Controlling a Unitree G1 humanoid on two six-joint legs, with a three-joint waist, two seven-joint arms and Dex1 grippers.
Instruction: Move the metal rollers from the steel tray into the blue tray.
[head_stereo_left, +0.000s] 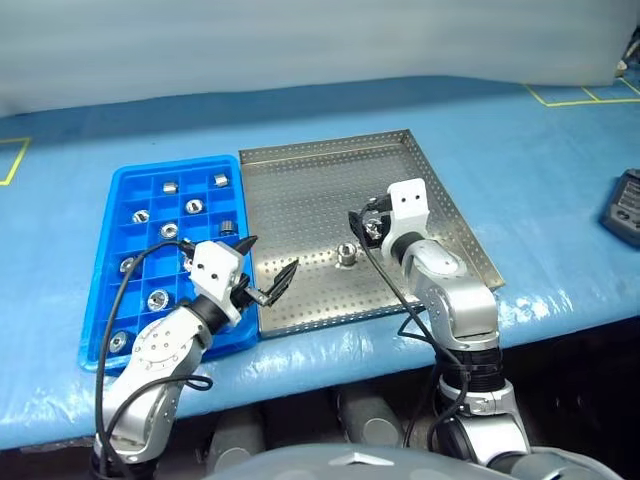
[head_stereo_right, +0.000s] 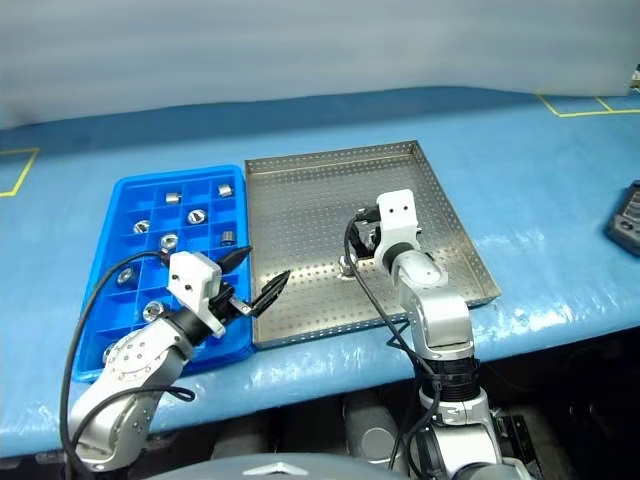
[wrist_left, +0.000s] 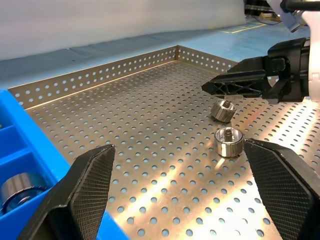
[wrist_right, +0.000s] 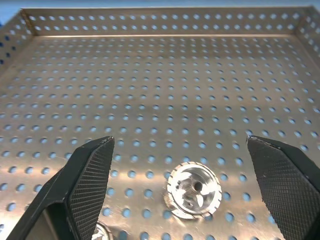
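Observation:
The steel tray (head_stereo_left: 300, 180) lies mid-table with the blue tray (head_stereo_left: 100, 300) against its left side. Two metal rollers rest on the perforated base: one (head_stereo_left: 347, 254) near the middle front, another (wrist_left: 223, 110) just behind it. My right gripper (wrist_right: 179, 141) is open over them, with one roller (wrist_right: 194, 191) lying between and just short of its fingertips. My left gripper (head_stereo_left: 270, 262) is open and empty above the steel tray's front left corner, pointing toward the rollers. Several rollers (head_stereo_left: 194, 206) sit in the blue tray's compartments.
A dark device (head_stereo_left: 625, 205) lies at the table's right edge. Yellow tape marks (head_stereo_left: 585, 98) run at the far right and far left. The blue-covered table's front edge passes just below both trays.

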